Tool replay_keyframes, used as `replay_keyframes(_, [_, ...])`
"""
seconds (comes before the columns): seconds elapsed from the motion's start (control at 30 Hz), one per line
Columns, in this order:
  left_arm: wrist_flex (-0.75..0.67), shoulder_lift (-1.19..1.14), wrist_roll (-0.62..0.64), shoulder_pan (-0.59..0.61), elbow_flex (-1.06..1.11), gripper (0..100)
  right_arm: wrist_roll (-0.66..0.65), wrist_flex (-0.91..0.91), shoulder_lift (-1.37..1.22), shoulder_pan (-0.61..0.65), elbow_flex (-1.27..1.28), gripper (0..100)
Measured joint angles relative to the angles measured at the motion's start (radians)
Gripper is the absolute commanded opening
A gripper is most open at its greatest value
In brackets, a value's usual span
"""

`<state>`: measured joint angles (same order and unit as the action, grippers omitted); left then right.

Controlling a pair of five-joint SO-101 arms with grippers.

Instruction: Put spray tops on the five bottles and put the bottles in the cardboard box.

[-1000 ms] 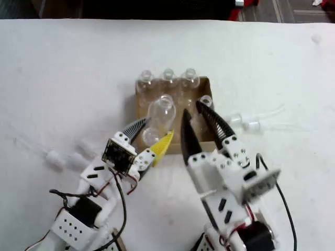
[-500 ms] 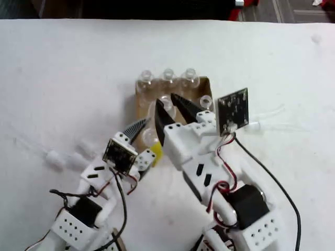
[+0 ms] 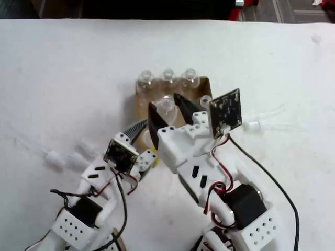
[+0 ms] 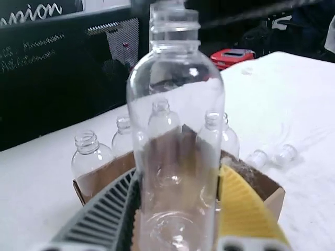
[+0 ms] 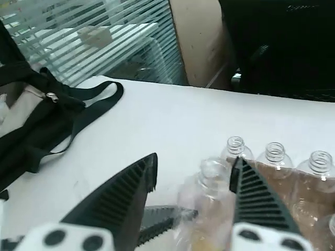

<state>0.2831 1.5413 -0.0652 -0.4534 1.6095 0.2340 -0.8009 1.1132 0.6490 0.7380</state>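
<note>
A clear bottle (image 4: 175,130) is clenched by the left gripper (image 4: 175,212) at the near edge of the cardboard box (image 3: 139,107). The right gripper (image 3: 165,103) is held open, with its fingers either side of the bottle's neck.

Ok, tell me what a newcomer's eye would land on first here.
The left gripper holds a clear bottle upright, with no top, just in front of the cardboard box. The right gripper stands over it with open jaws on either side of its neck. Four more topless bottles stand in the box, and spray tops lie on the table to its right.
</note>
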Motion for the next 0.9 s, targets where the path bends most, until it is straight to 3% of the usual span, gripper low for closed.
replay_keyframes(0.43, [0.0,0.006,0.0,-0.002,0.0,9,0.002,-0.006,-0.002,-0.04,0.049,20.6])
replay_keyframes(0.63, [0.0,0.006,0.0,-0.002,0.0,9,0.002,-0.005,-0.002,-0.046,0.049,7.4])
replay_keyframes(0.9, [0.0,0.006,0.003,0.005,0.0,9,0.0,0.025,0.008,-0.051,0.052,5.7])
